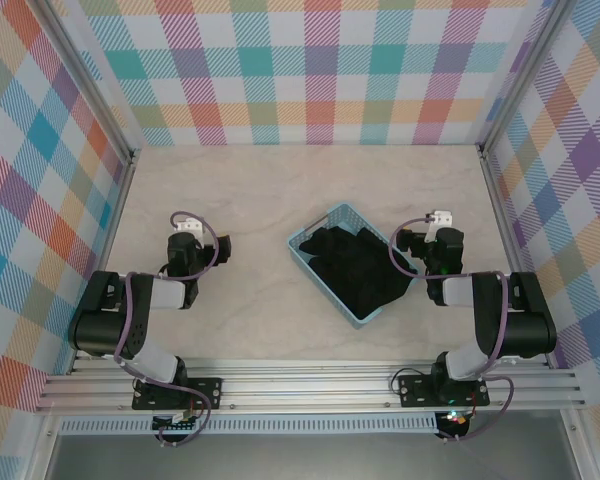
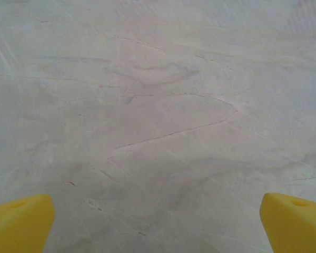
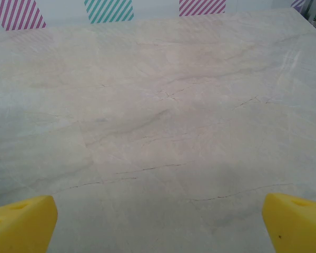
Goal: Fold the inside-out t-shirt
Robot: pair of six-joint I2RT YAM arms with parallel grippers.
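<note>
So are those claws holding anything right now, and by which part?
Nothing is held. The left gripper and the right gripper are both open over bare table; the black t-shirt sits bunched in the blue basket.

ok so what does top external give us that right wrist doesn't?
Top external: the black t-shirt bunched in the light-blue basket, with the left arm and right arm either side of it.
Right wrist: the right hand close up, its yellow fingertips spread wide with nothing between them.
Both: the pale marbled table and the patterned wall.
</note>
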